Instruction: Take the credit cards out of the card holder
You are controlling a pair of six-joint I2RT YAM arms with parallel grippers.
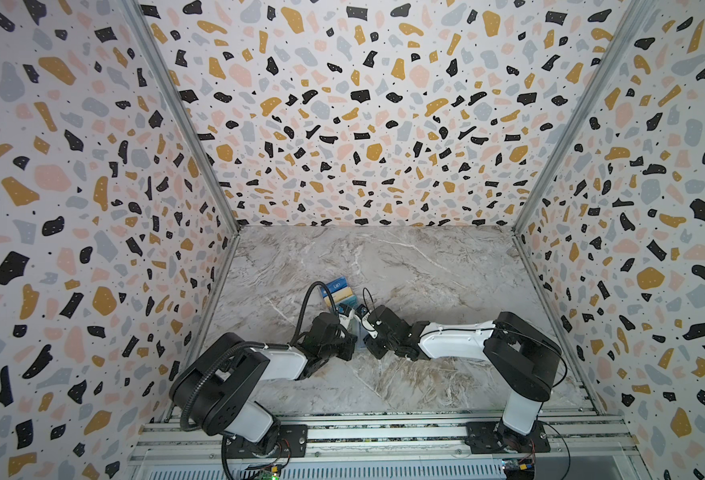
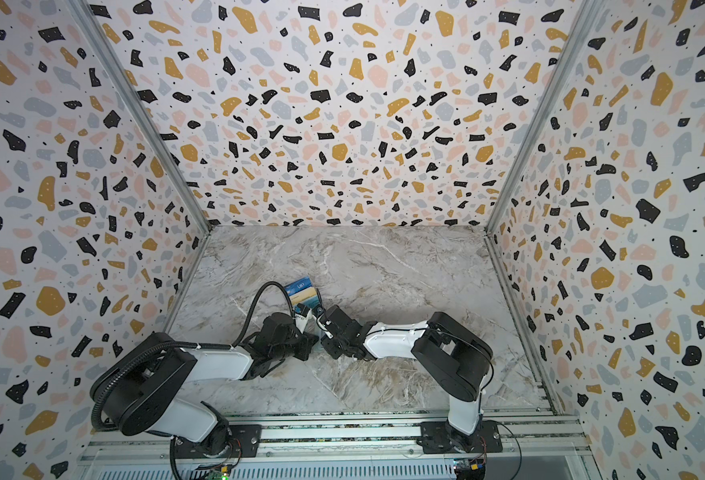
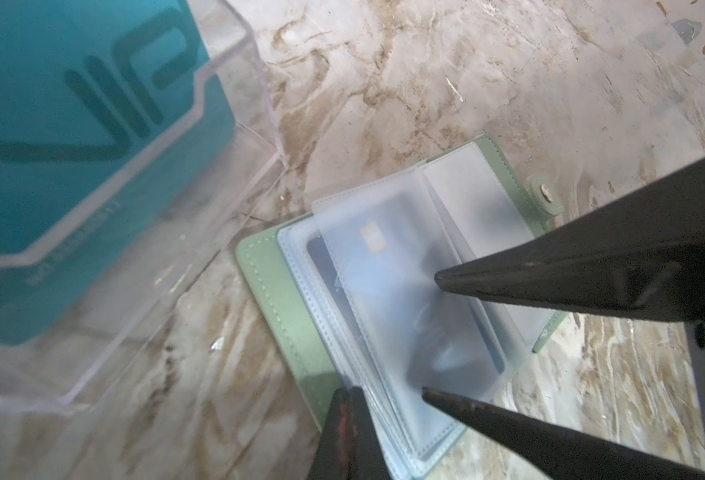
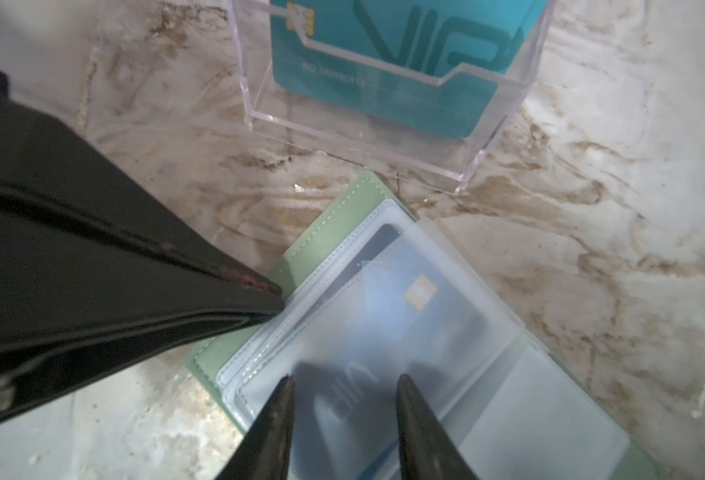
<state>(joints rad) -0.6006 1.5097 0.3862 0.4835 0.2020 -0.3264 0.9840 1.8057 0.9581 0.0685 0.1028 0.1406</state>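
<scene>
1. Right wrist view: the mint-green folding card holder (image 4: 321, 226) lies open on the marble table (image 4: 592, 166), near a clear acrylic stand (image 4: 255, 114).
2. Its dark blue plastic card (image 4: 384, 239), in a frosted sleeve (image 4: 509, 395), looks light, stiff and slick; pinch its edge at the sleeve mouth.
3. Left gripper (image 4: 276, 299) clenched, pinning the holder; right gripper (image 4: 344, 380) jaws parted over the sleeve.
4. The stand's teal card (image 4: 384, 91) reads "VIP".

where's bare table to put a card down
Bare table right of the clear stand, back to the wall, and along the front edge. Crowded left of center: stand, card holder, left gripper, right gripper bunched together.
</scene>
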